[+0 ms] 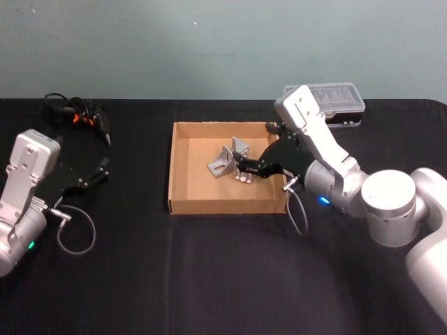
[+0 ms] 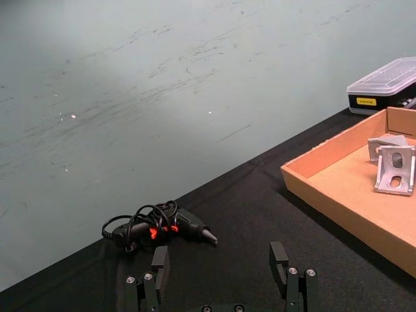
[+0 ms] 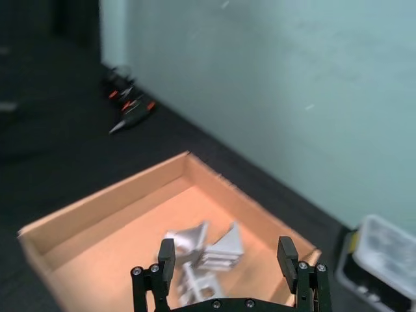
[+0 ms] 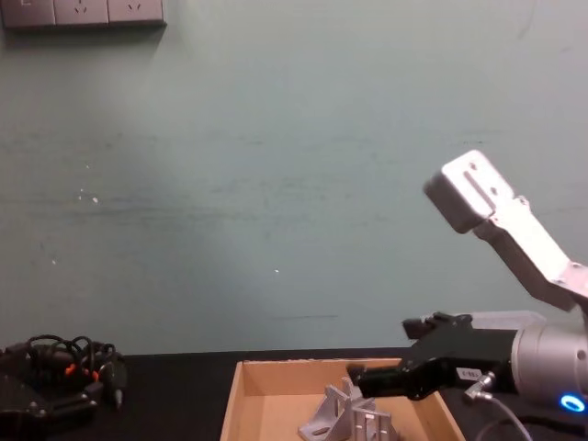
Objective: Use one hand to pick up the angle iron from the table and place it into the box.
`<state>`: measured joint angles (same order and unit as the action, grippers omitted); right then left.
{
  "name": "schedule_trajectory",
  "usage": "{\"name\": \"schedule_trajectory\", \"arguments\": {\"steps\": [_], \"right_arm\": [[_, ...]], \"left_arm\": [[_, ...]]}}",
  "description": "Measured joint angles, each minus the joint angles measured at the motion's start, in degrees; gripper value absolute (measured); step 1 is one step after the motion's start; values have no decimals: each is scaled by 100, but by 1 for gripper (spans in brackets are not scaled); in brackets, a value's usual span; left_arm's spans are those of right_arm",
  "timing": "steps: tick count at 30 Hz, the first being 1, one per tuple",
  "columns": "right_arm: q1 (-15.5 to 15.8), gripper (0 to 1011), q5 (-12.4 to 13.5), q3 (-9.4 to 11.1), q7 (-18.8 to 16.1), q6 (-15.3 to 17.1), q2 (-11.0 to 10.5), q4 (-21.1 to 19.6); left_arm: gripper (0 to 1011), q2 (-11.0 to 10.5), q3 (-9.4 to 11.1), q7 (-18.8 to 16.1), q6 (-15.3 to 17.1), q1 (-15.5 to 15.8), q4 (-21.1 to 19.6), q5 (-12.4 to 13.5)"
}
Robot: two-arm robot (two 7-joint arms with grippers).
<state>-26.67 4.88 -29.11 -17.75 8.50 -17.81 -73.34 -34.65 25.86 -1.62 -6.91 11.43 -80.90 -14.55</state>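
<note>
Lying boxed: three angle irons [image 1: 229, 160].

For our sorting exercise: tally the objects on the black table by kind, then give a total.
Tan cardboard box: 1
Grey metal angle irons, inside the box: 3
Black case with clear lid: 1
Black-and-orange corded tool: 1
Total: 6

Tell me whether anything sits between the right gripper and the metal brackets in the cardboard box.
Nothing visible does. The right gripper hangs open just above the grey metal angle brackets, which lie inside the shallow tan cardboard box.
</note>
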Motion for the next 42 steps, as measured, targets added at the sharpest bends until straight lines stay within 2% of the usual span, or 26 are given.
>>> {"name": "schedule_trajectory", "arguments": {"steps": [3,6,8,12,42], "right_arm": [[198,1004,-167,139,479,-451,156,25],[266,1004,-319,186,753,-770,282,145],[269,1004,-412,205,886,-1000,375,275],[208,1004,-458,234,912,-1202,497,539],[215,1004,-476,230,915,-1219,494,517]], "left_arm": [[1012,0,0,0,0,0,0,0],[1011,0,0,0,0,0,0,0],[1011,0,0,0,0,0,0,0],[1011,0,0,0,0,0,0,0],[1011,0,0,0,0,0,0,0]]}}
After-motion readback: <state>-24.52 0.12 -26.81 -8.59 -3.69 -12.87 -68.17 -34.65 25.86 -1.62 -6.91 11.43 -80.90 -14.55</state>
